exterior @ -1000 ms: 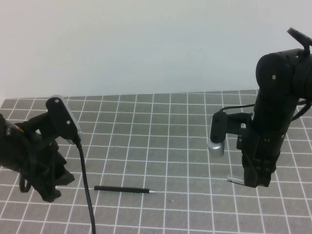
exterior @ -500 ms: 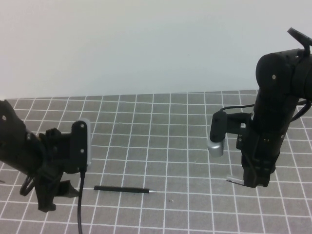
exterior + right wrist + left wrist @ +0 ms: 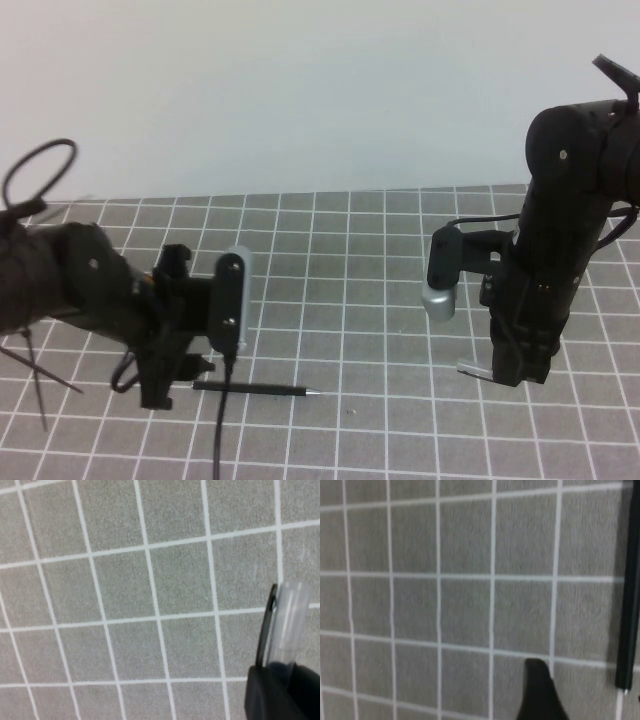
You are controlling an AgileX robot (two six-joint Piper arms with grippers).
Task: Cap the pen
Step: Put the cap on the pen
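The pen, thin and black with a small silver tip pointing right, lies flat on the grid mat near the front. My left gripper hovers open at the pen's left end. In the left wrist view the pen runs along the picture's edge, and one dark finger stands apart from it on bare mat. My right gripper hangs at the right, shut on the grey translucent cap. The cap, with its dark clip, sticks out from the jaws of the right gripper.
The grey mat with white grid lines covers the table, and a plain white wall stands behind. Loose black cables trail at the far left. A cable hangs from the left wrist camera across the front.
My left arm has swung right and forward to the pen's left end, and its jaws have spread wider. The right arm with the cap has barely moved.
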